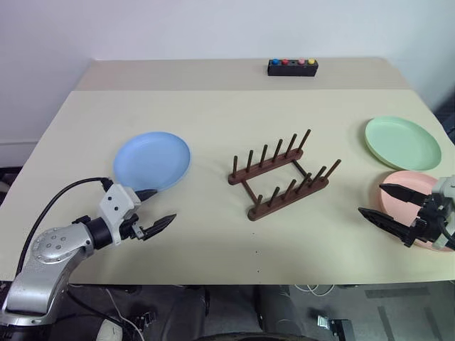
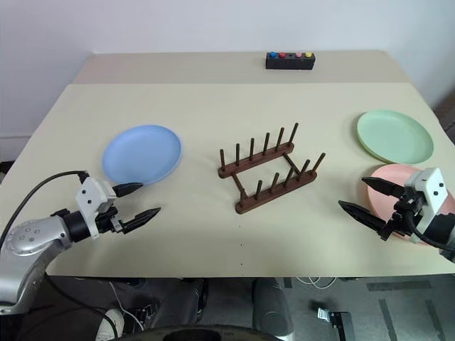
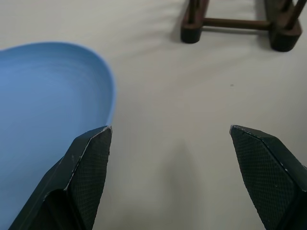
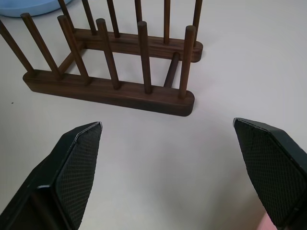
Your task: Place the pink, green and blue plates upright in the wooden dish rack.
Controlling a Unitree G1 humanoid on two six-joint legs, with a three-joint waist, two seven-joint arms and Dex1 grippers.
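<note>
A beige tabletop point(image 1: 213, 121) seen from above the robot's arms. At its centre stands the small dark brown wooden dish rack point(image 1: 283, 176), two pegged rails, with no plate in it. Taking the rack as the clock's centre, the round light blue plate point(image 1: 152, 160) lies flat at about nine o'clock. The pale mint green plate point(image 1: 402, 142) lies flat at about two o'clock, and the salmon pink plate point(image 2: 398, 186) lies just nearer than it, at about four o'clock. A small black box with coloured buttons point(image 1: 292, 67) sits far off at twelve o'clock.

The left gripper point(image 1: 157, 208) hovers at the blue plate's near rim, fingers spread wide and holding nothing. The right gripper point(image 2: 366, 198) hangs over the pink plate's inner edge, likewise wide open and empty.

No plate is racked, so the first pickup seems to be in hand. To do it well, a finger should probably slide under a plate's rim, pinch firmly, then tip the plate upright before lowering it between two peg pairs.
</note>
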